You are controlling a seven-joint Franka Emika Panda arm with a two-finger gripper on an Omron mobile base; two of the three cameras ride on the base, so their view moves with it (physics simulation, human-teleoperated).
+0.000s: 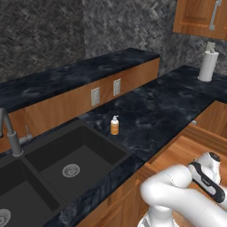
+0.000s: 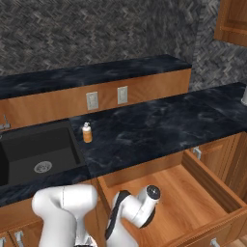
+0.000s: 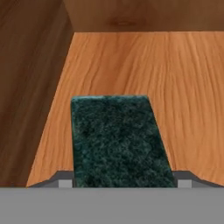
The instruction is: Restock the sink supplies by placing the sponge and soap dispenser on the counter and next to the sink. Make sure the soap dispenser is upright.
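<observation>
The sponge (image 3: 118, 140) lies dark green side up on the wooden floor of an open drawer (image 2: 193, 202), close to its left wall in the hand view. My gripper (image 3: 124, 182) reaches down over it, one fingertip against each long side, so the jaws are shut on the sponge. The amber soap dispenser (image 1: 115, 126) (image 2: 87, 132) stands upright with its white pump on the black marble counter (image 1: 159, 106) (image 2: 159, 125), just right of the dark double-basin sink (image 1: 102, 142) (image 2: 29, 144). My arm bends low into the drawer in both base views.
The drawer (image 1: 177, 155) juts out below the counter's front edge. A curved dark faucet (image 1: 11, 133) rises behind the sink. A white paper towel roll (image 1: 208, 65) stands at the far right under a wooden wall cabinet (image 1: 199, 17). A raised ledge with two outlets runs behind the counter.
</observation>
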